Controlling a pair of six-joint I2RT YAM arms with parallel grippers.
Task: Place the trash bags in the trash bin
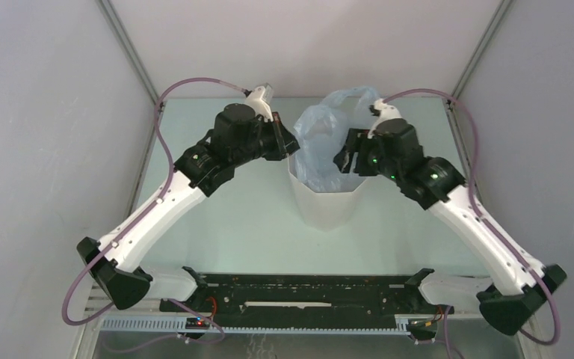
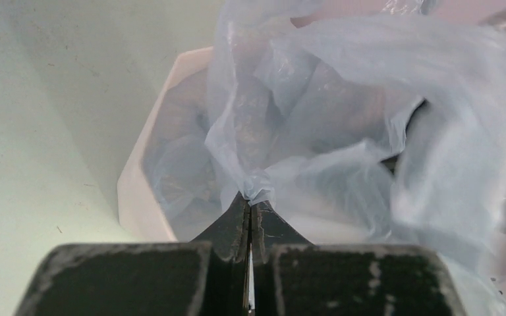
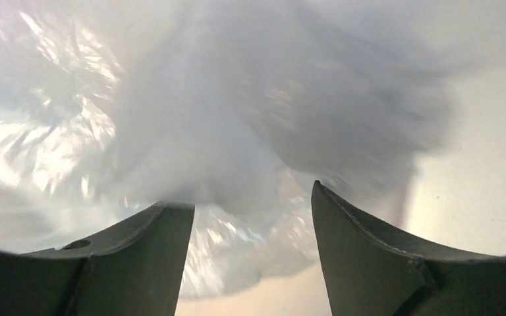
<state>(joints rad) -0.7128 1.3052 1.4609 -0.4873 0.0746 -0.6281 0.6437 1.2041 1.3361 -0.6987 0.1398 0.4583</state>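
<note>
- The bin (image 1: pixel 327 206) stands on the table (image 1: pixel 224 217), between the two arms.
- The bag (image 1: pixel 327 138) sits partly inside the bin, and its top puffs up above the rim (thin, pale blue, see-through).
- The left gripper (image 2: pixel 250 212) is pinched tight on a bunched bit of the bag, just above the bin's left rim.
- The right gripper (image 3: pixel 247 197) has its jaws wide apart at the bag's right side.
- Film fills the view in front of it, but that view is blurry, so I cannot tell if its fingers touch the bag.
</note>
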